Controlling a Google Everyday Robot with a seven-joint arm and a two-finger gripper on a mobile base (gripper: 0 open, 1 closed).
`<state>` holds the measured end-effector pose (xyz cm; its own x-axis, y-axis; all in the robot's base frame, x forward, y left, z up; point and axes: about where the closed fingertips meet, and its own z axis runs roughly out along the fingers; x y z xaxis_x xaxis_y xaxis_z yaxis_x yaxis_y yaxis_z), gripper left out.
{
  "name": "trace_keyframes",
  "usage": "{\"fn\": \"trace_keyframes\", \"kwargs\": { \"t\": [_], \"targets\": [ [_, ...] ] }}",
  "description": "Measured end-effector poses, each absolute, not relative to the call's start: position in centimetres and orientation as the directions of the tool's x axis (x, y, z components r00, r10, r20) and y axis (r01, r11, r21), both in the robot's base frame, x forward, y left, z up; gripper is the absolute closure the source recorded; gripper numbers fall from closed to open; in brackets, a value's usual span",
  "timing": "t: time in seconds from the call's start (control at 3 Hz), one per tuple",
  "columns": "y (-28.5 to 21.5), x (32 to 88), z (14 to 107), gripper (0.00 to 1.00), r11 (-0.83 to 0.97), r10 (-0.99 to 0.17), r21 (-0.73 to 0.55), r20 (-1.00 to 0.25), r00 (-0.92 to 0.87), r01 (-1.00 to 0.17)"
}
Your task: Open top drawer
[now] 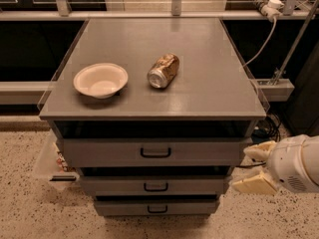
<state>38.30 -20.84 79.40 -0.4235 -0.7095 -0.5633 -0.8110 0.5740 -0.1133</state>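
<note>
My claw (pixel 255 168) is low right, just beside the right end of the top drawer (pixel 99 153), fingers spread wide, gripping nothing. The drawer is directly under the table (pixel 209 98) top, its handle (pixel 155 153) untouched. Bowl (pixel 100 79) and can (pixel 163 70) are on the table.

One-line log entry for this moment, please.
stage: pre-grasp | gripper: right of cabinet, beside top drawer, jaws open, empty | top drawer: shut, handle untouched | on top: bowl, can on its side
</note>
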Motion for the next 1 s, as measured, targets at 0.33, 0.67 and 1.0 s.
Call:
{"fn": "trace_keyframes", "kwargs": {
  "t": [0.33, 0.67, 1.0],
  "targets": [
    [-20.8, 38.3, 79.4, 0.64, 0.574, -0.709, -0.113, -0.563, -0.423, -0.811],
    [-21.1, 39.0, 79.1, 0.87, 0.584, -0.704, -0.123, -0.568, -0.425, -0.802],
    [-22.3, 41.3, 78.6, 1.00, 0.613, -0.684, -0.166, -0.602, -0.413, -0.773]
  ]
}}
